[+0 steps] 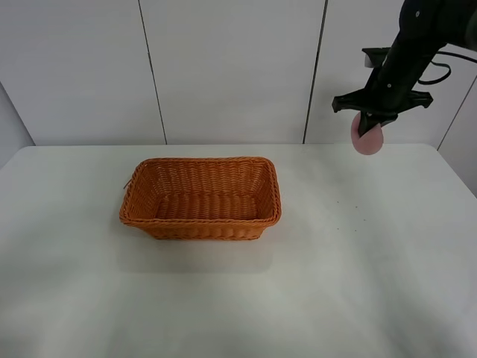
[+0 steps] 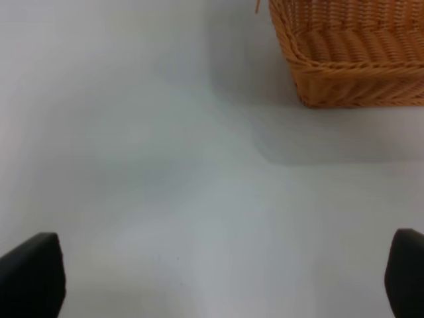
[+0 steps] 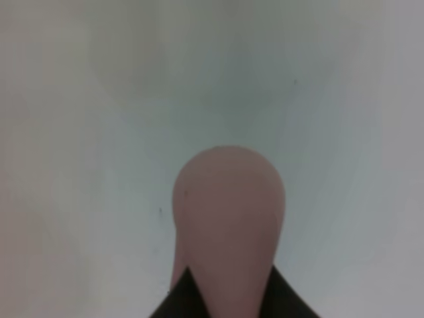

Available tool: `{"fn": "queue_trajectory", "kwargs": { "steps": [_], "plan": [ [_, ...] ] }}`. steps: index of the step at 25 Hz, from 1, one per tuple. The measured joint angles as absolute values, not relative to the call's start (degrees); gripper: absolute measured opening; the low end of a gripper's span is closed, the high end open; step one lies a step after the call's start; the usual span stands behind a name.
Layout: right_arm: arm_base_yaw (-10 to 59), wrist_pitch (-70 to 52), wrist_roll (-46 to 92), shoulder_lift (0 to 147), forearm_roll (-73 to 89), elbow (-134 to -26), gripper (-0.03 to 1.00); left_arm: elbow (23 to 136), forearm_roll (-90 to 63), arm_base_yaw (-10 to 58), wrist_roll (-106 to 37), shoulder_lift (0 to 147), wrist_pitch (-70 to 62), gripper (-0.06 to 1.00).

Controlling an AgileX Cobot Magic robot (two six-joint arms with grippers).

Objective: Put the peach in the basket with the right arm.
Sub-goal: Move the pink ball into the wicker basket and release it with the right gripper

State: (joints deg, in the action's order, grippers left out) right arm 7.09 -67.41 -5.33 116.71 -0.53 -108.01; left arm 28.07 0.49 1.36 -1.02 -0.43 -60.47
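The pink peach [image 1: 367, 137] hangs high above the table's far right, held by my right gripper [image 1: 368, 123], which is shut on it. In the right wrist view the peach [image 3: 228, 218] fills the centre, with black fingertips [image 3: 281, 298] clamping its lower part. The orange-brown wicker basket [image 1: 201, 221] stands on the table left of centre, well to the left of and below the peach. Its corner [image 2: 344, 73] shows in the left wrist view. My left gripper [image 2: 218, 281] is open high over bare table, with only its two fingertips [image 2: 33, 271] showing; it is out of the exterior view.
The white table [image 1: 358, 283] spreads wide around the basket. A white panelled wall [image 1: 231, 67] rises behind it. The right arm [image 1: 417, 37] comes down from the top right corner with a cable trailing.
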Motion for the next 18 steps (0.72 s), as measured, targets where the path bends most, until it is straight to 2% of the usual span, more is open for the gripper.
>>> {"fn": "queue_trajectory", "kwargs": {
  "steps": [7, 18],
  "plan": [
    [10.0, -68.8, -5.3, 116.7, 1.8, -111.2, 0.0, 28.1, 0.5, 1.4, -1.0, -0.4, -60.5, 0.99],
    [29.5, -66.5, -6.4, 117.6, 0.0, -114.5, 0.0, 28.1, 0.5, 1.4, -1.0, -0.4, -60.5, 0.99]
  ]
}}
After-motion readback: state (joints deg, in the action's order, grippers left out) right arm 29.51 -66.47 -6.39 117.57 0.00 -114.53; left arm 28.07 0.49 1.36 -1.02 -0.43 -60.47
